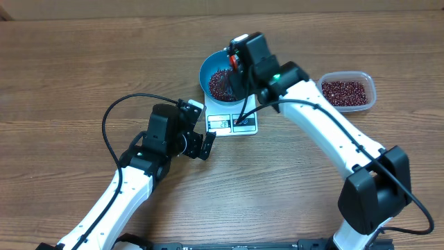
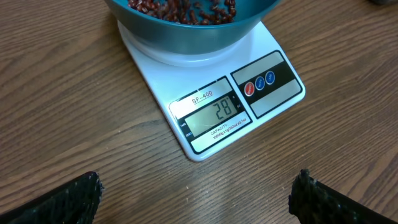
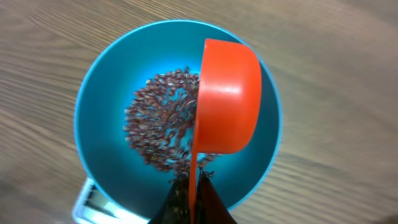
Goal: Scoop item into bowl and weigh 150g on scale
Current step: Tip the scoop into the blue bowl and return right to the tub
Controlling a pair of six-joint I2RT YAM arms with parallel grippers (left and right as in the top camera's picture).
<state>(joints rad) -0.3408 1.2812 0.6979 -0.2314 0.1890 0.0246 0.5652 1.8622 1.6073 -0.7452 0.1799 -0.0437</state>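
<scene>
The blue bowl (image 1: 207,69) stands on the white scale (image 1: 220,125), whose display reads 28 in the left wrist view. A loose patch of dark red-brown beans (image 3: 158,130) lies on the bowl's floor. My right gripper (image 3: 194,186) is shut on the thin handle of an orange scoop (image 3: 227,99). The scoop is tipped on its side over the bowl (image 3: 106,93), its outer shell facing the camera. My left gripper (image 2: 196,199) stands wide open well above the wood, a short way in front of the scale (image 2: 211,93), with nothing between its fingers (image 2: 68,202).
A clear plastic tub (image 1: 347,92) holding more beans sits to the right of the scale. The right arm reaches over the scale's right side, and a black cable (image 1: 111,118) loops to the left of the left arm.
</scene>
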